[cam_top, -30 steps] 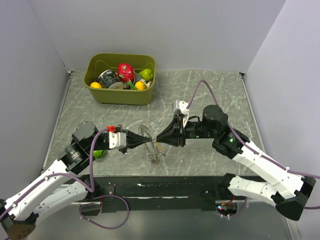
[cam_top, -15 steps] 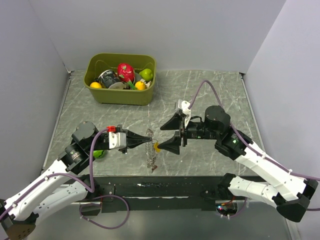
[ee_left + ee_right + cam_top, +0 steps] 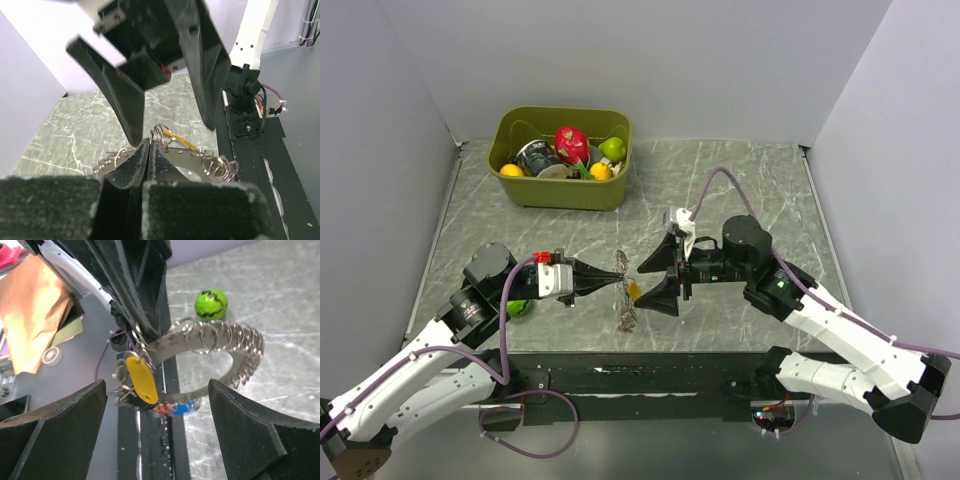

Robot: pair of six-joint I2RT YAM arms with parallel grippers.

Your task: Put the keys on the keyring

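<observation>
Left end effector (image 3: 620, 281): pressed together, pinching the large grey metal keyring (image 3: 172, 346), a curved band strung with small wire loops, close to one end. The ring is held up off the grey marbled surface (image 3: 760, 180), between the two arms, probably so that its free arc faces the right arm.

Yellow-headed key (image 3: 141, 382) hangs from the ring just beside the left pinch and appears threaded. Small red and blue tags (image 3: 172, 408) dangle below it.

Right end effector (image 3: 648, 287): spread wide and holding nothing, one finger to either side of ring and key. Contact cannot be told.

No other keys can be made out. Green striped ball (image 3: 211, 305) rests on the surface, apart.
</observation>
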